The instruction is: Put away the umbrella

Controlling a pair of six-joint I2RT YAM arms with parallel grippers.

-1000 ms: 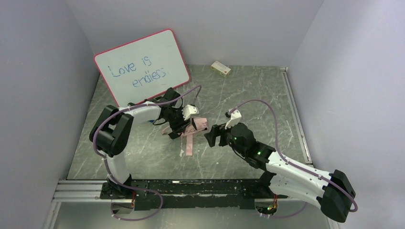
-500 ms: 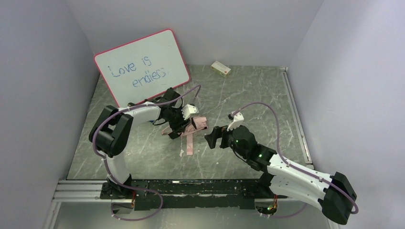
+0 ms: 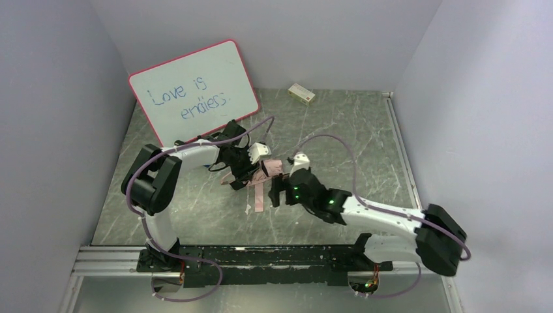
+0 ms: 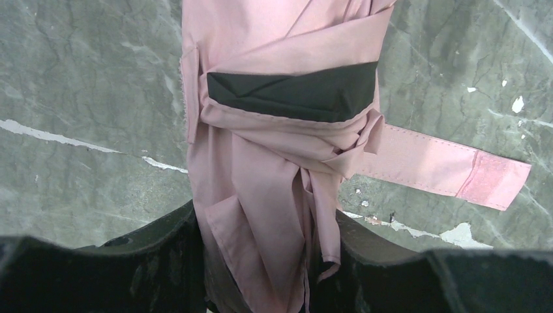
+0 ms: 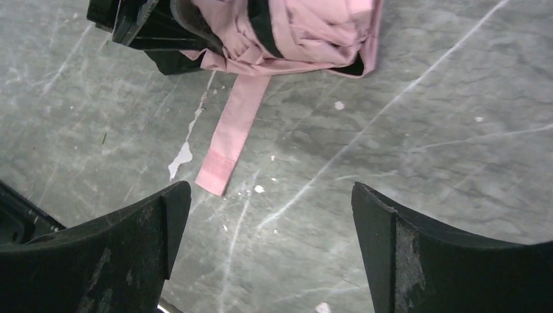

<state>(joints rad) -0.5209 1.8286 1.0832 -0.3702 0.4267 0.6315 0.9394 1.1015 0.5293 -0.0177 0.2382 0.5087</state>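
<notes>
The umbrella (image 3: 269,169) lies folded on the grey marbled table, pale pink with a black band showing (image 4: 293,94). Its pink strap (image 3: 259,195) trails loose toward the near edge, and the left wrist view shows the strap (image 4: 450,169) flat on the table. My left gripper (image 3: 246,172) is shut on the umbrella's bunched cloth (image 4: 264,228), one finger on each side. My right gripper (image 3: 278,190) hovers just right of the strap, open and empty (image 5: 270,202). From the right wrist I see the umbrella (image 5: 306,32), the strap (image 5: 231,140) and the left gripper's fingers (image 5: 150,26) ahead.
A pink-framed whiteboard (image 3: 195,88) leans against the back left wall. A small box (image 3: 301,94) lies at the back of the table (image 3: 365,143). Walls close in on the left, right and back. A metal rail (image 3: 261,257) runs along the near edge.
My right arm has swung left and closer to the umbrella and strap, and its jaws have opened wider. The left arm and the umbrella have not moved.
</notes>
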